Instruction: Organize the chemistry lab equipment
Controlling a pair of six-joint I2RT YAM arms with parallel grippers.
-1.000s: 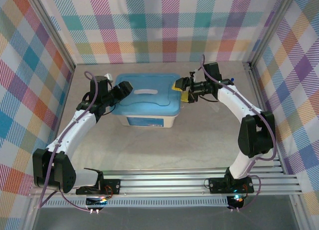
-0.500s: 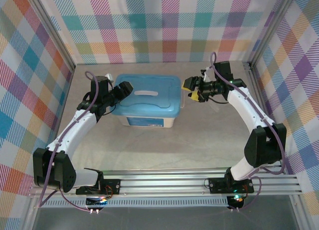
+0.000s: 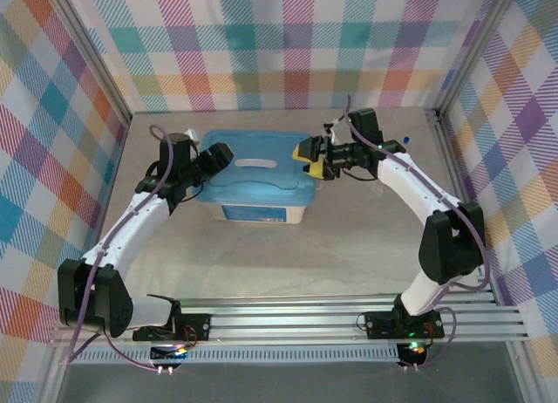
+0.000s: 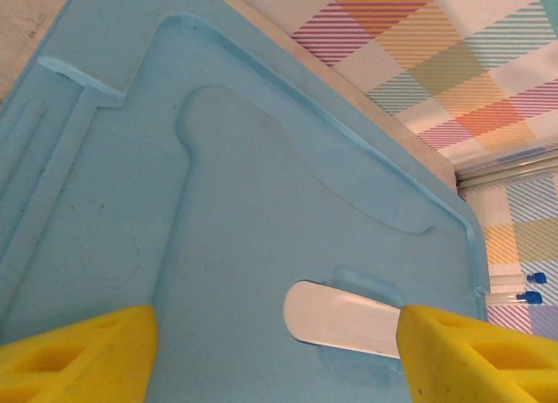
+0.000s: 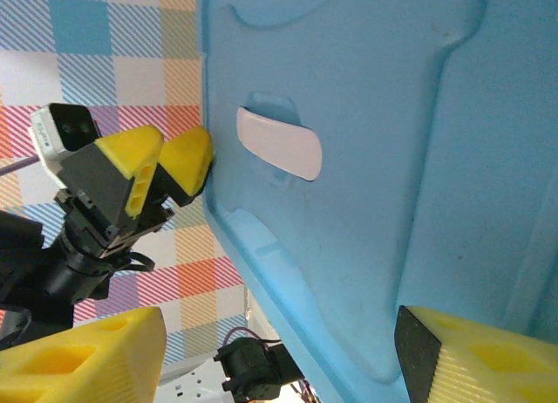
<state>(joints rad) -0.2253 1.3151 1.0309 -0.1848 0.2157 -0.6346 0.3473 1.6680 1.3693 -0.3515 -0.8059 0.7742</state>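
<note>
A blue lid [image 3: 261,178] covers the translucent white tub [image 3: 258,212] at the middle back of the table. My left gripper [image 3: 216,154] hovers at the lid's left edge, open; its yellow fingers [image 4: 78,351] spread over the lid [image 4: 218,202] with nothing between them. My right gripper [image 3: 310,154] is at the lid's right edge, also open, and the lid's rim [image 5: 261,272] runs between its spread fingers [image 5: 87,355]. Two clear tubes with blue caps [image 4: 526,290] lie beyond the lid's far corner. A blue-capped tube [image 3: 406,142] lies behind the right arm.
The lid has a pale oval handle over a recess. The left gripper [image 5: 161,163] faces the right wrist camera across the lid. Plaid walls enclose the table on three sides. An aluminium rail [image 3: 288,320] runs along the near edge.
The right gripper drew back to the right, away from the tub, then came back left onto the lid's right edge. The left arm has stayed still.
</note>
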